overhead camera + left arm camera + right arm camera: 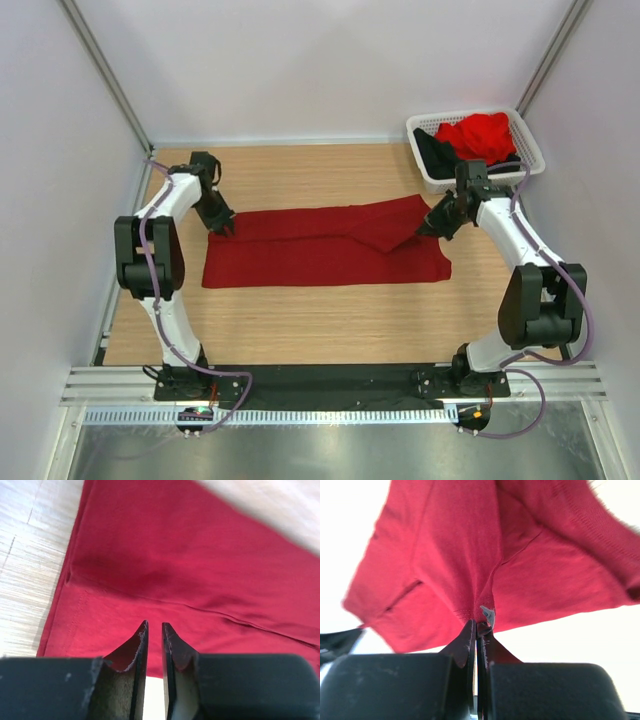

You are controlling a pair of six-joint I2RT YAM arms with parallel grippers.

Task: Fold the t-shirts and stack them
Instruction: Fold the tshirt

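A dark crimson t-shirt (pixel 320 255) lies spread on the wooden table, folded lengthwise, with its right upper part turned over. My left gripper (pixel 222 228) is at its far left corner. In the left wrist view the left gripper (pixel 155 625) hovers over the cloth (pixel 175 555), jaws a narrow gap apart with nothing between them. My right gripper (pixel 432 225) is shut on the shirt's right hem and lifts it. In the right wrist view the right gripper (pixel 479 625) pinches the cloth (pixel 450 555) beside a small grey label. A brighter red shirt (pixel 480 137) and a black one (pixel 435 152) lie in the basket.
The white latticed basket (pixel 530 140) stands at the far right corner, just behind my right arm. White walls close in the table on the left, back and right. Bare wood shows in front of the shirt.
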